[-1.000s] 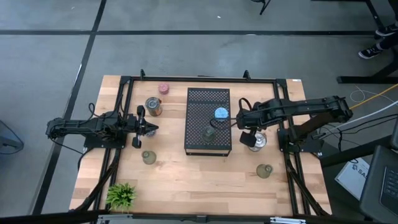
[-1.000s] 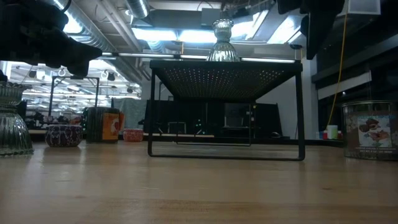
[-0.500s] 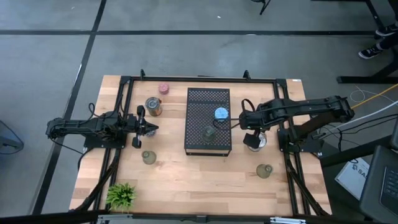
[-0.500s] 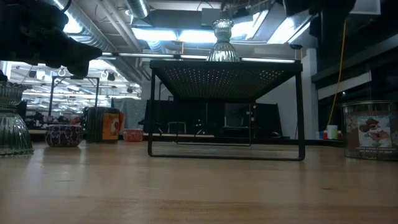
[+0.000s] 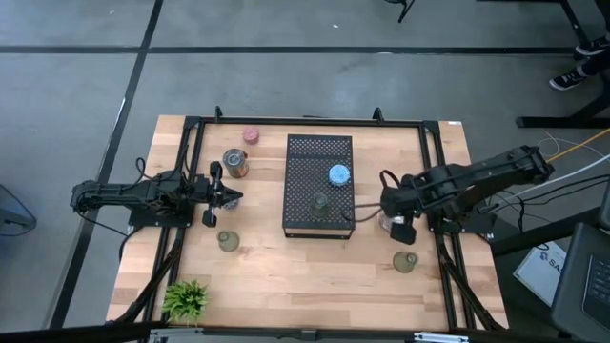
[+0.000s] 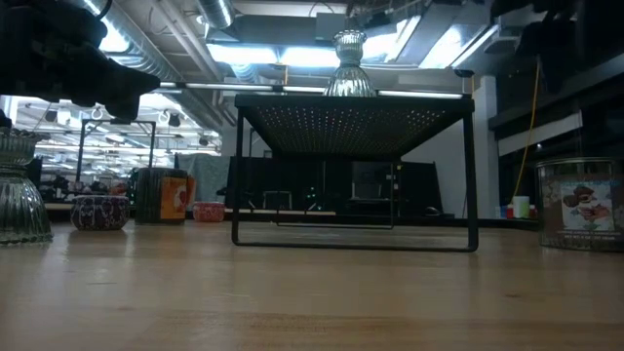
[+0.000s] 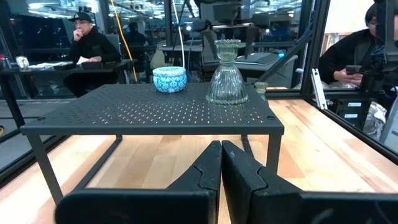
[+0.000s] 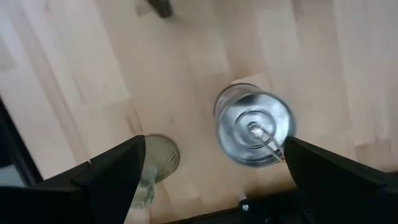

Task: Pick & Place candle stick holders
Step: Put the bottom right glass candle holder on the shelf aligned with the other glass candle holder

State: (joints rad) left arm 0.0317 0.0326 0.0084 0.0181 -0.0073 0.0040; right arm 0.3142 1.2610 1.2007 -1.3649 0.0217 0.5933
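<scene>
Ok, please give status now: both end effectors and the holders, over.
Left end effector shut, empty, facing black tray. Right end effector open, above metal tin, not gripping. Blue holder on tray. Nothing blocking.

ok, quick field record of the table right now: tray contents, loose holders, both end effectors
tray: black perforated tray mid-table
on tray: blue patterned holder; clear glass holder
loose, left side: pink holder; silvery tin; olive-green holder
loose, right side: metal tin below the right end effector; olive-green holder
other: green plant at front-left corner
left end effector: shut, empty, left of tray
right end effector: open, empty, above the table right of tray
</scene>
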